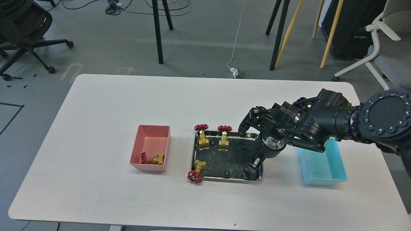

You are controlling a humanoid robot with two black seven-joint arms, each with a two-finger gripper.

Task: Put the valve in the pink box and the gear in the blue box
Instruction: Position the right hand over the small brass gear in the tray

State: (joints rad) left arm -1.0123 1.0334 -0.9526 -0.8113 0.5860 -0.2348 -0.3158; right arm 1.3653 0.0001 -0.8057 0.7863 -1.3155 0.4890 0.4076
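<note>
While office chairs (22,29) ring the white table (128,96), right end effector (253,166) grip unclear.

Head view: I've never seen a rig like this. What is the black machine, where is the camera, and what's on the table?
The camera sits on the robot's head, looking down at a white table. The black arm entering from the right is its right arm; its end effector reaches into a steel tray; whether it grips anything cannot be told. The tray holds three brass valves with red handwheels and tiny black gears. A fourth valve lies in the pink box. The blue box stands at right. The left arm is unseen.
</note>
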